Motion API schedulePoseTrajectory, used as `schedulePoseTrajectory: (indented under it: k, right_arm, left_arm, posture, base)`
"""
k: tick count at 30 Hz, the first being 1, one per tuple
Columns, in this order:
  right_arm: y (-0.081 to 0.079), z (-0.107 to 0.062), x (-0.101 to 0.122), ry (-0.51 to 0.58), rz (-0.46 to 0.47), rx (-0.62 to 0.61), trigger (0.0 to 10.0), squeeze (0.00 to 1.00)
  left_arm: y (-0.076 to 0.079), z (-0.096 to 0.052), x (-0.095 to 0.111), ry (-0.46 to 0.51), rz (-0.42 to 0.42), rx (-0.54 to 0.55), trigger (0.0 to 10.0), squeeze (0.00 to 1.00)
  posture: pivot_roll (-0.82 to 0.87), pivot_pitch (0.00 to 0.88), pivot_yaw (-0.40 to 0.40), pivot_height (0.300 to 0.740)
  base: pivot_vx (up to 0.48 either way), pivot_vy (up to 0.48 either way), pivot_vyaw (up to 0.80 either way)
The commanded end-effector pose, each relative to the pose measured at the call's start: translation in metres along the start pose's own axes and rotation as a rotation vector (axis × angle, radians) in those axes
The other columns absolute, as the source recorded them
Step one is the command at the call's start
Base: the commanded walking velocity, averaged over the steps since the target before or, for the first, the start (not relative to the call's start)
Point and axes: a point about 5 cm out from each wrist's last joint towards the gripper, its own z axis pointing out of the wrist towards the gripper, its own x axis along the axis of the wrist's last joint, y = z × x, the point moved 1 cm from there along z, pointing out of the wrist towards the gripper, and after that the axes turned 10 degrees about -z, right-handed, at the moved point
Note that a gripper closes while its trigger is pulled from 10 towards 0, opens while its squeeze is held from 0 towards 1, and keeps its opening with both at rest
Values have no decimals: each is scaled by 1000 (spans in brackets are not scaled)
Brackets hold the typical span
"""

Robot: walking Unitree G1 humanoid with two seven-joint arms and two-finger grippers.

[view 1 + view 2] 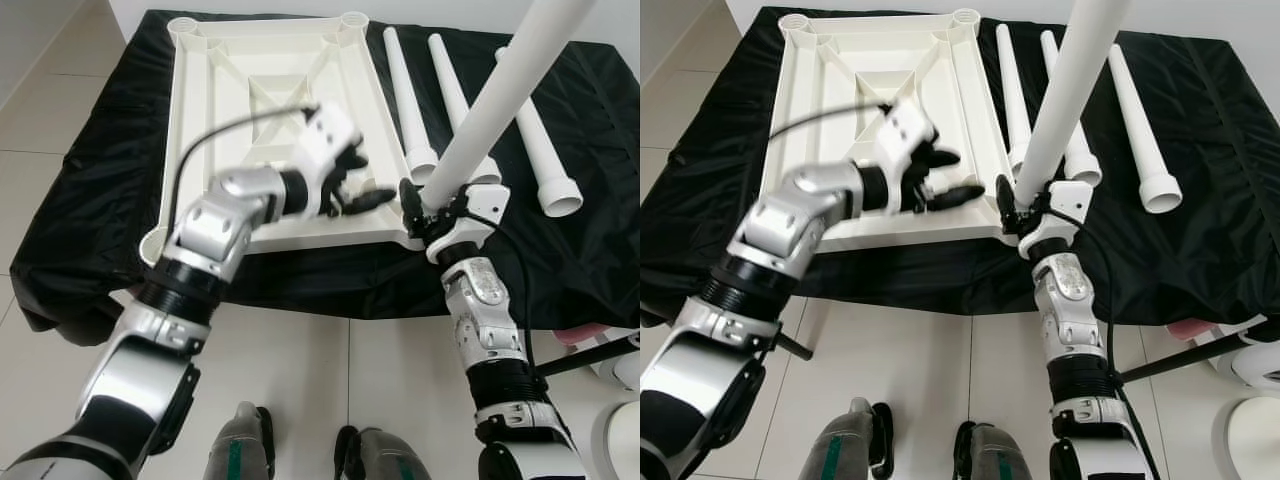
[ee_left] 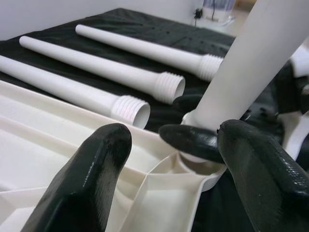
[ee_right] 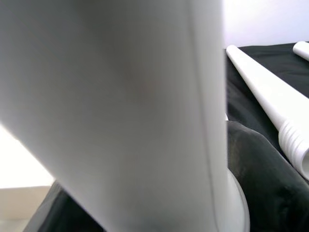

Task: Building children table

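Right end effector [image 1: 428, 212] clenched around upright table leg [image 1: 505, 88] at tabletop [image 1: 268, 120] near-right corner socket; left end effector [image 1: 352, 185] released, just beside.

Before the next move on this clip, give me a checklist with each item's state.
1. Right end effector grips the raised leg: ok.
2. Leg's lower end at the near right corner socket of the upturned tabletop: ok.
3. Leg fully seated: cannot tell, joint hidden.
4. Leg upright: not ok, it leans.
5. Left end effector open beside the socket, holding nothing: ok.
6. Three spare legs lie on the black cloth: ok.
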Motion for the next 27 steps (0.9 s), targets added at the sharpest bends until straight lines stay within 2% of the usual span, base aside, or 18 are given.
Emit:
schedulePoseTrajectory:
  k: [1,5,10,11,12,13,14,17,20,21,22,23,27]
  right_arm:
    - [5,-1,-4,-25,-4,-16,10000,0]
    - [5,-1,-5,-26,-4,-18,10000,0]
    - [6,0,-5,-32,0,-26,10000,0]
    - [6,1,-5,-32,1,-26,10000,0]
    - [5,1,-5,-33,2,-25,10000,0]
    - [5,2,-5,-33,2,-25,10000,0]
    - [5,2,-5,-33,2,-25,10000,0]
    - [3,6,-4,-31,13,-21,10000,0]
    - [2,8,-4,-29,17,-17,10000,0]
    - [1,8,-3,-28,19,-14,10000,0]
    - [1,8,-3,-28,19,-14,10000,0]
    - [0,9,-3,-27,20,-12,10000,0]
    - [-1,11,-2,-25,24,-10,10000,0]
  left_arm:
    - [10,2,13,34,-14,-84,10000,0]
    - [12,2,16,48,-21,-94,10000,0]
    - [23,6,23,70,-37,-140,10000,0]
    - [27,9,24,78,-45,-148,10000,94]
    - [29,11,25,87,-57,-153,10000,984]
    - [31,13,26,95,-59,-152,10000,1000]
    - [31,13,26,95,-59,-152,10000,1000]
    - [31,22,33,123,15,-86,10000,1000]
    - [29,26,38,142,38,-47,10000,1000]
    - [28,27,41,156,43,-31,10000,59]
    - [28,27,41,156,43,-31,10000,59]
    - [26,29,45,177,48,-10,10000,0]
    - [25,32,53,208,63,26,10000,0]
  posture:
    - [62,99,2,740]
    - [62,99,2,740]
    - [62,93,-4,740]
    - [64,90,-8,740]
    - [65,88,-11,740]
    - [69,87,-13,740]
    - [69,87,-13,740]
    - [73,84,-23,740]
    - [73,83,-26,740]
    - [72,83,-28,740]
    - [72,83,-28,740]
    - [74,83,-30,740]
    - [74,84,-31,740]
  base:
    - [0,0,0]
    - [0,0,0]
    - [0,0,0]
    - [0,0,0]
    - [0,0,0]
    - [0,0,0]
    - [0,0,0]
    - [0,0,0]
    - [0,0,0]
    - [0,0,0]
    - [0,0,0]
    - [0,0,0]
    - [0,0,0]
